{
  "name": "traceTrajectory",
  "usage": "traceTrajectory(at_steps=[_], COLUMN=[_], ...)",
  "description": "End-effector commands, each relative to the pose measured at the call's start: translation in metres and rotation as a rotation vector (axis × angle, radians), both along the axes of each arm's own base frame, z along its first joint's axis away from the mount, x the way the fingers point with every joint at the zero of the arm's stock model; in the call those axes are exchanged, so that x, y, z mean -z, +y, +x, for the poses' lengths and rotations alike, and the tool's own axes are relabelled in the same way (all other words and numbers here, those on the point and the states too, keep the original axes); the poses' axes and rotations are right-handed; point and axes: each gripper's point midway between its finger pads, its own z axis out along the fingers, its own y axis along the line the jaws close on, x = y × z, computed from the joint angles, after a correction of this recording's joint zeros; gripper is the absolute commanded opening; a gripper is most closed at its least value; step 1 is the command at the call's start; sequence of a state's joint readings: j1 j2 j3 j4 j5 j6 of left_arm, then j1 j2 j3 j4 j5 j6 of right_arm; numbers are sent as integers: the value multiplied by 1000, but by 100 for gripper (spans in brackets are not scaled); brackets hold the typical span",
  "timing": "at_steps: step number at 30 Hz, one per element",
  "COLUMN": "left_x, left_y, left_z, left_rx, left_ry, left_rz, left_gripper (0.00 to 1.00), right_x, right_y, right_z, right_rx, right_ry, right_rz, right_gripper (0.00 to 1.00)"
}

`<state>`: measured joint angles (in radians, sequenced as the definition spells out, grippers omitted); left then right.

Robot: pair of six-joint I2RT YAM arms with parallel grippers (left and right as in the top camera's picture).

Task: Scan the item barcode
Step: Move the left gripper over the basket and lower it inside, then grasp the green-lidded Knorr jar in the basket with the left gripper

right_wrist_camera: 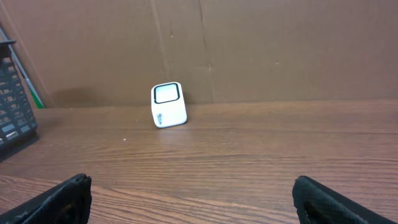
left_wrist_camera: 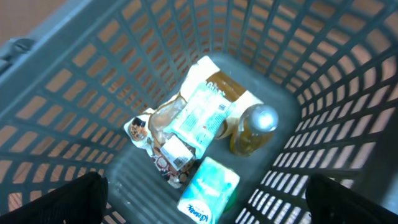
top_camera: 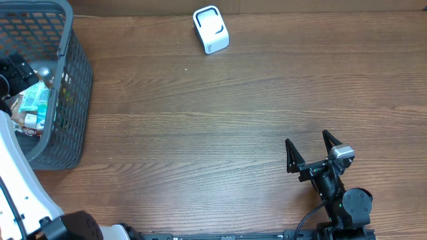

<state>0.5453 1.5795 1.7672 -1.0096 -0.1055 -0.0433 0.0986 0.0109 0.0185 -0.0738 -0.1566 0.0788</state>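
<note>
The items lie in a grey mesh basket [top_camera: 70, 100] at the table's left edge. In the left wrist view I see a brown and white snack bag [left_wrist_camera: 202, 109], a bottle with amber liquid [left_wrist_camera: 254, 127], a teal tissue pack [left_wrist_camera: 208, 193] and a small printed packet [left_wrist_camera: 174, 152] on the basket floor. My left gripper [left_wrist_camera: 211, 202] hangs open above them, inside the basket's mouth, touching nothing. The white barcode scanner [top_camera: 211, 29] stands at the table's far edge. My right gripper [top_camera: 310, 148] rests open near the front right, with nothing in it, facing the scanner [right_wrist_camera: 168, 104].
Brown cardboard walls [right_wrist_camera: 249, 50] close off the back of the table. The basket's walls [left_wrist_camera: 74, 68] surround my left gripper on all sides. Bare wood table [top_camera: 200, 133] lies between the basket, the scanner and my right arm.
</note>
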Motion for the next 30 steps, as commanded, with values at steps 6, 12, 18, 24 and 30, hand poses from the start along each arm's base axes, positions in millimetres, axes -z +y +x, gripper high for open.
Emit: traceTrajectory(at_steps=[6, 12, 18, 24, 30], left_x=[31, 64, 108, 154, 190], left_y=[6, 0, -3, -9, -23], left_z=[7, 18, 19, 19, 22], left_rx=[77, 183, 252, 293, 359], left_ry=[122, 202, 328, 433, 478], left_rz=[-7, -58, -125, -221, -336], left_gripper=[100, 100, 100, 100, 100], right_x=[2, 2, 2, 2, 2], right_y=[-2, -2, -2, -2, -2], right_z=[1, 1, 1, 1, 1], right_rx=[10, 10, 10, 10, 10], right_ry=[-2, -2, -2, -2, -2], right_rz=[-1, -1, -1, -1, -1], right_gripper=[100, 100, 100, 100, 100])
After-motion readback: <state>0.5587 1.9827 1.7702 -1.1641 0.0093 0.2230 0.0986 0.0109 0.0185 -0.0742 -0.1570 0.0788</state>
